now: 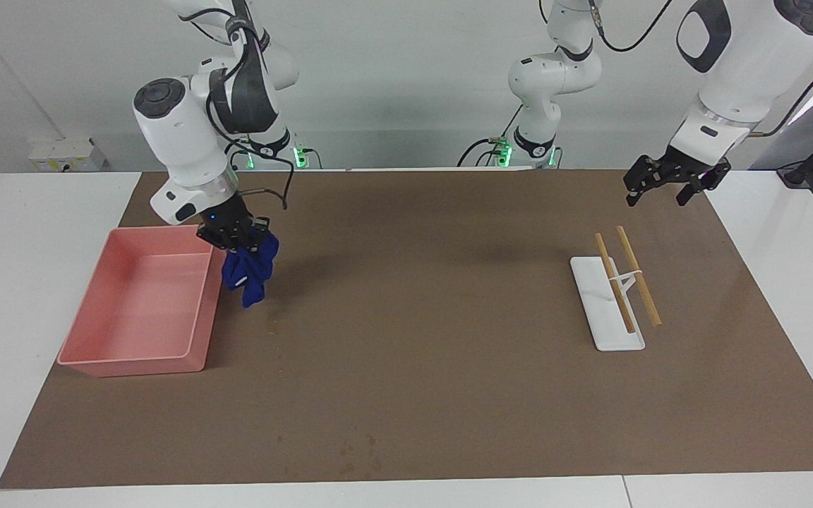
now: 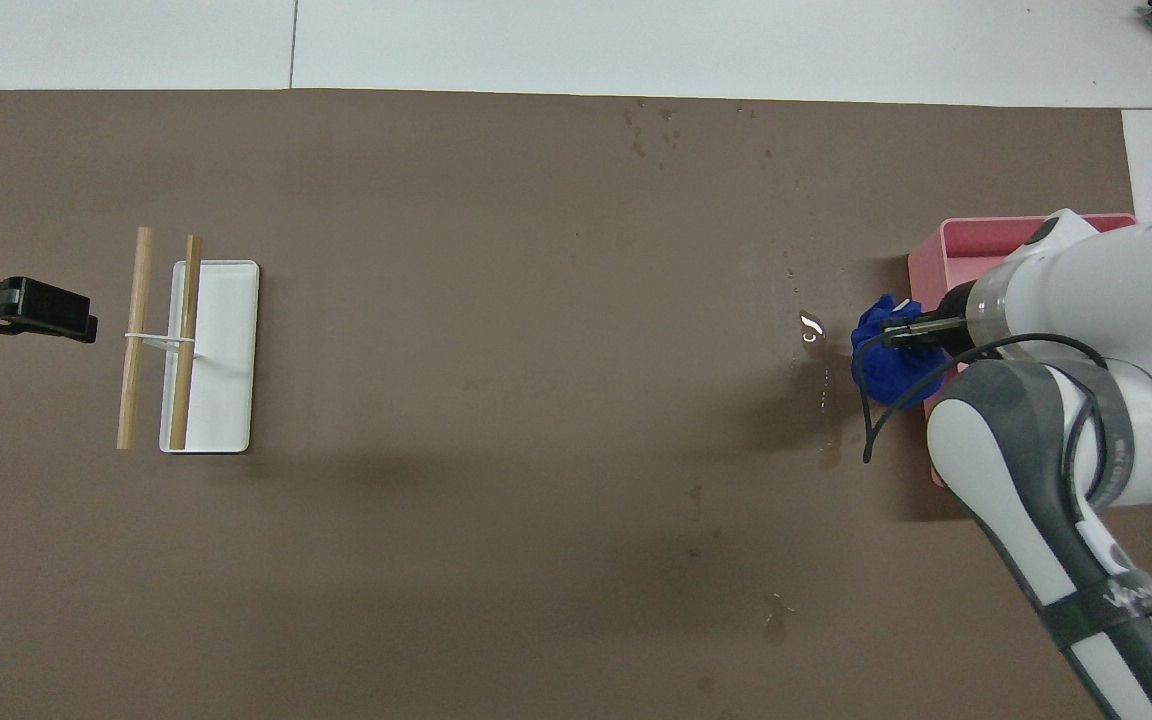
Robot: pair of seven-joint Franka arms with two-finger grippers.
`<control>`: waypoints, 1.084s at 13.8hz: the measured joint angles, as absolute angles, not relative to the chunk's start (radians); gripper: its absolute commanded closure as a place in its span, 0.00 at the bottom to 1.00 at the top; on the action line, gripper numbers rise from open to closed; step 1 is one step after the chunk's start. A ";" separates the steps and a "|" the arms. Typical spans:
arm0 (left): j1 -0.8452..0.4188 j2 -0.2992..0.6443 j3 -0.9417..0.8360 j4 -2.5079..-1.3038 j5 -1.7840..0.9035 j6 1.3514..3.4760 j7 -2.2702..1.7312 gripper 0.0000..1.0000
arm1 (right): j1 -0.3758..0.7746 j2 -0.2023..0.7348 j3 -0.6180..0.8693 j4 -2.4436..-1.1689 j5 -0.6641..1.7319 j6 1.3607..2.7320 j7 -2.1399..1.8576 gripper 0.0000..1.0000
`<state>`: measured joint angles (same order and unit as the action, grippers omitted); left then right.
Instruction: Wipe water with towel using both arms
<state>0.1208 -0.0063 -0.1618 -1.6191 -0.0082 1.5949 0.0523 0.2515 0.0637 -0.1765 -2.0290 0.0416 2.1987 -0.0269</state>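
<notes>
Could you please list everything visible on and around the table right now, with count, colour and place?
towel: one, dark blue, hanging from the right gripper, beside the tray's rim
tray: one, pink, at the right arm's end of the table
stand: one, white, flat, toward the left arm's end
sticks: two, light wood, lying side by side across the stand
mat: one, brown, covering the table's middle, with small wet spots
table: one, white, under the mat
right gripper: one, black, shut on the towel, by the tray's edge
left gripper: one, black, open, waiting raised over the mat's edge at the left arm's end
</notes>
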 measured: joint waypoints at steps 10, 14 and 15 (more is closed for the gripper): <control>0.073 -0.001 -0.149 -1.629 -0.009 1.588 0.052 0.00 | 0.269 0.190 -0.164 -1.933 0.228 2.334 0.065 1.00; 0.012 -0.003 -0.095 -1.628 -0.008 1.587 0.053 0.00 | 0.268 0.235 -0.166 -1.942 0.229 2.364 0.070 1.00; 0.010 -0.005 -0.092 -1.625 -0.008 1.583 0.055 0.00 | 0.269 0.255 -0.165 -1.949 0.229 2.392 0.053 1.00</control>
<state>0.0101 -0.0054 -0.0924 -1.6254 -0.0080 1.5831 0.0546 0.2685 0.2551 -0.1653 -1.9493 0.2289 2.3917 0.0534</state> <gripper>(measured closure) 0.000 0.833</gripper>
